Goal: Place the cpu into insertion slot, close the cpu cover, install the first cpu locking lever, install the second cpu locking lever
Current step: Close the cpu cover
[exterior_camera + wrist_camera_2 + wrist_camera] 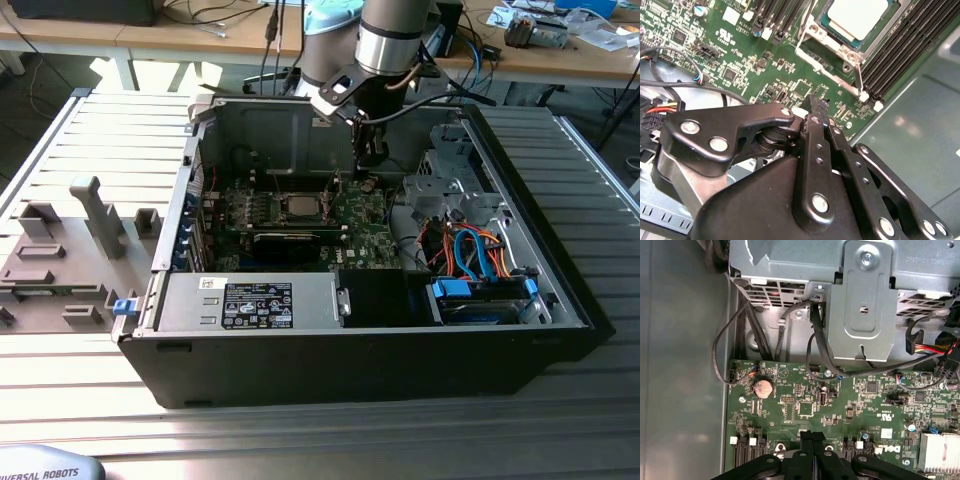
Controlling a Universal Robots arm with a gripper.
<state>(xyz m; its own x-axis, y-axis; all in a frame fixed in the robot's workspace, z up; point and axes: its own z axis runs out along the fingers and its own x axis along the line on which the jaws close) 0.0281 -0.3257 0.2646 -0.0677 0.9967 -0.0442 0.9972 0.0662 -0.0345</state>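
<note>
At the exterior view's left, grey plastic fixtures [100,215] stand on the slatted metal counter [300,440], well apart from the work. Next comes the open computer case [350,370], with the power supply [250,300] along its near wall and the green motherboard [370,235] behind it.

The cpu [300,207] is already in the insertion slot [812,31]. In the second wrist view its pale metal top [857,17] sits level inside the rim. The cpu cover [840,48] seems to lie down around it, though whether it is fully flat cannot be told. A thin locking lever [858,75] runs along the slot's edge, and whether it is hooked is not clear.

Toward the exterior view's right of the chip, the hand [370,150] hangs over the board, near the slot but not touching it. Its fingers are pressed together with nothing between them in both wrist views [812,107] [812,437].

Judging by this, the step in hand is a lever. It would go well with the closed tip meeting the rod near its free end and pressing down and sideways under its catch. The tip should keep off the memory slots [895,55] and the small board parts.

Farthest right lie the orange and blue cables [480,250].
</note>
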